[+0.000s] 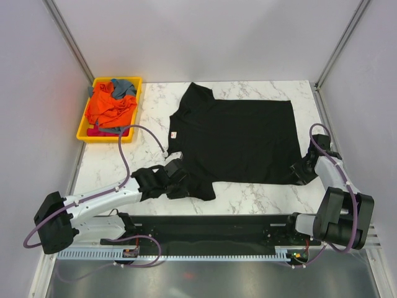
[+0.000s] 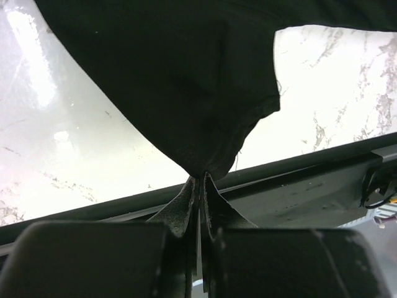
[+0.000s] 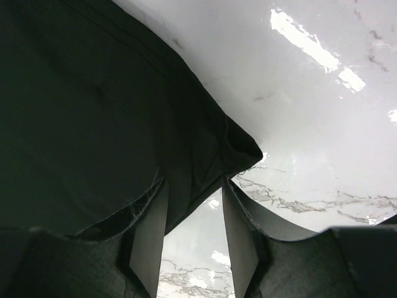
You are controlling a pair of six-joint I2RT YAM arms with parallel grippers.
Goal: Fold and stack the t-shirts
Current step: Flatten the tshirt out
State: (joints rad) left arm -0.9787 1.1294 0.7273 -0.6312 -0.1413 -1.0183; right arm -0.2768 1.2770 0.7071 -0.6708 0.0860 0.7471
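Now your left gripper (image 2: 200,181) pinches the black t-shirt (image 1: 236,139) by its sleeve; the right gripper (image 3: 194,186) stands part-open at the hem, so close it before folding.

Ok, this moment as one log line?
black t-shirt spread flat | left pincer shut on near sleeve | right pincer open at hem corner | other shirts in yellow tray

Robot lab cell: plain grey walls (image 1: 205,37), alu frame posts (image 1: 67,36), marble-look table (image 1: 149,118) w/ mounting rail (image 1: 205,253)
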